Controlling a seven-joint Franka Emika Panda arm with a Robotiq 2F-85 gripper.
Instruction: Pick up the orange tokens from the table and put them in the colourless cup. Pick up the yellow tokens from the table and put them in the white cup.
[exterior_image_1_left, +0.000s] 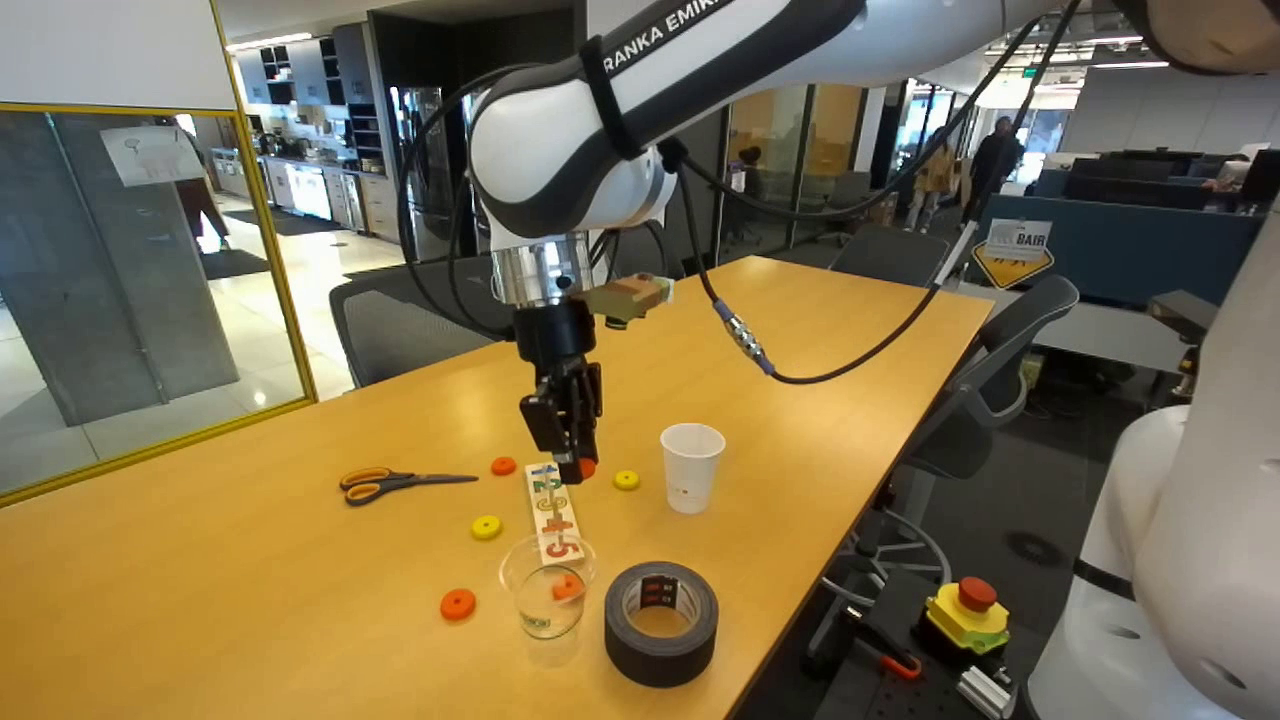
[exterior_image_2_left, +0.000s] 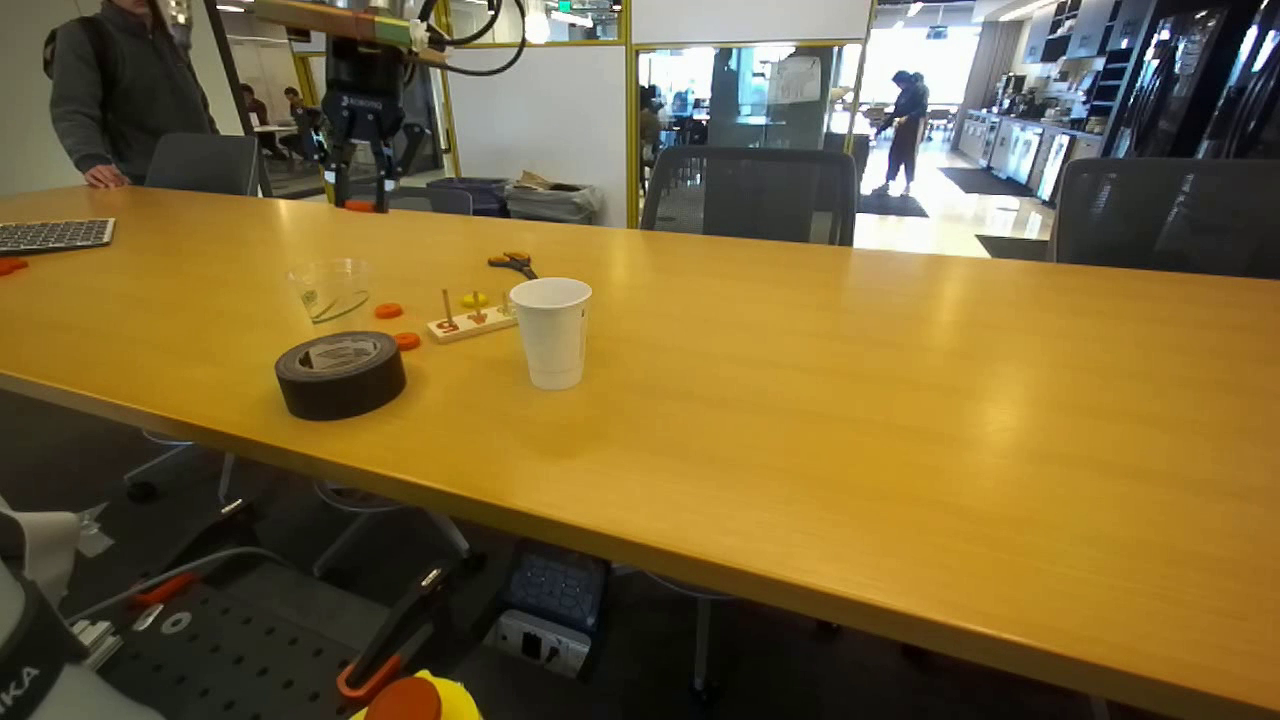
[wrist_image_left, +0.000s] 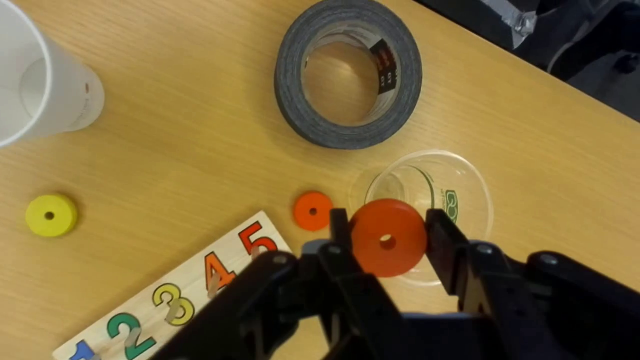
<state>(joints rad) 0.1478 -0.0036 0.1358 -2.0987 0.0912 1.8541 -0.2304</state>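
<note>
My gripper (exterior_image_1_left: 572, 468) (exterior_image_2_left: 362, 195) is shut on an orange token (wrist_image_left: 388, 237), held above the table. In the wrist view the held token overlaps the rim of the colourless cup (wrist_image_left: 465, 175), which stands upright and also shows in both exterior views (exterior_image_1_left: 548, 610) (exterior_image_2_left: 330, 290). Loose orange tokens lie on the table (exterior_image_1_left: 503, 466) (exterior_image_1_left: 458, 604); another orange token (wrist_image_left: 313, 210) lies beside the colourless cup and shows through its wall in an exterior view (exterior_image_1_left: 567, 587). Two yellow tokens (exterior_image_1_left: 626, 480) (exterior_image_1_left: 486, 527) lie on the table. The white cup (exterior_image_1_left: 692, 468) (exterior_image_2_left: 553, 335) (wrist_image_left: 75, 100) stands upright.
A black tape roll (exterior_image_1_left: 660, 655) (exterior_image_2_left: 340, 388) (wrist_image_left: 292, 85) lies close to the colourless cup. A number board with pegs (exterior_image_1_left: 548, 500) (exterior_image_2_left: 455, 328) (wrist_image_left: 175, 300) lies mid-table. Scissors (exterior_image_1_left: 385, 485) (exterior_image_2_left: 513, 262) lie beyond it. A keyboard (exterior_image_2_left: 55, 235) lies at the table's far end.
</note>
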